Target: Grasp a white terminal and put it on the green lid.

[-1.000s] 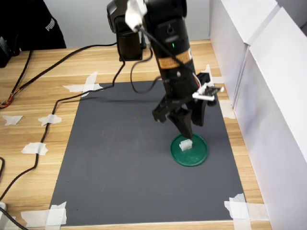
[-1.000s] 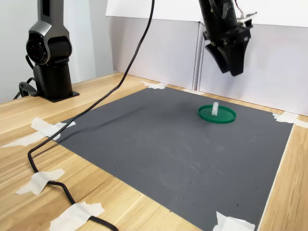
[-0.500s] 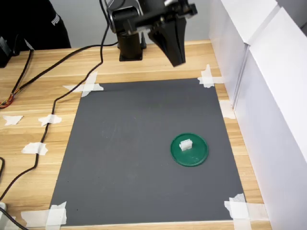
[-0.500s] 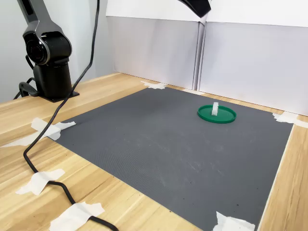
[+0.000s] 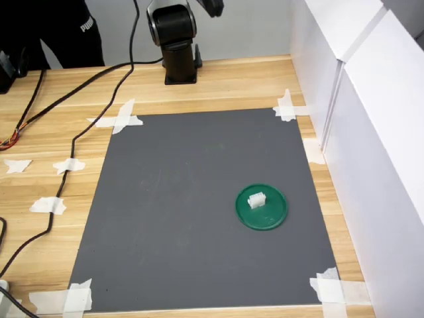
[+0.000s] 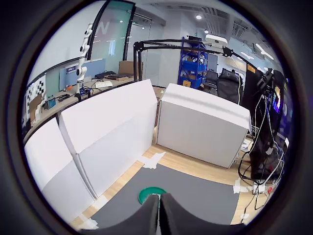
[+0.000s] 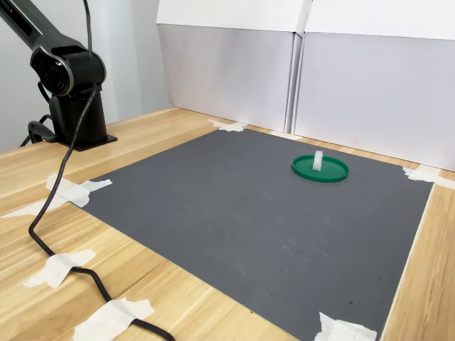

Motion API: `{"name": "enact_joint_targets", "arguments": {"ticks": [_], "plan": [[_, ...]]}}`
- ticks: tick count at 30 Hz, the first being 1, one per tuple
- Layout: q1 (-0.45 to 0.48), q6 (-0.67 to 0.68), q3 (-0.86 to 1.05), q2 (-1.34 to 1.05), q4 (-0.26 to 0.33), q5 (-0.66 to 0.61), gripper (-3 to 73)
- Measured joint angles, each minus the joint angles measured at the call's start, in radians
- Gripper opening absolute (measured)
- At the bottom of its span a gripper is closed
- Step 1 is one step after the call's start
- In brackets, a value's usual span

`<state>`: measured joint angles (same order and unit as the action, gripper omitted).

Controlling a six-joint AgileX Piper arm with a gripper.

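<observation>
Resting upright on your green lid [image 5: 262,207], white terminal [image 5: 256,199], lid on dark mat [image 5: 192,212] over wooden bench [image 5: 59,139], your jaws pressed almost together in the wrist view.

A dark grey mat [image 5: 199,212] fills the centre of the wooden worktop [image 5: 59,152], its corners taped down with white tape [image 5: 119,119], a black cable [image 5: 73,142] trailing at left and white boxes [image 5: 371,132] at right.
</observation>
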<state>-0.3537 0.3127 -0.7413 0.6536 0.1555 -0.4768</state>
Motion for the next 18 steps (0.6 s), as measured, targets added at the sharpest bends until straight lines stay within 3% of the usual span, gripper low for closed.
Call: {"name": "enact_joint_targets", "arguments": {"ticks": [7, 14, 18], "plan": [[0.007, -0.004, 0.128, -0.188, -0.017, -0.015, -1.6], [0.159, -0.004, 0.251, -0.364, -0.03, -0.032, -1.6], [0.186, -0.004, 0.321, -0.476, -0.03, -0.033, -1.6]]}}
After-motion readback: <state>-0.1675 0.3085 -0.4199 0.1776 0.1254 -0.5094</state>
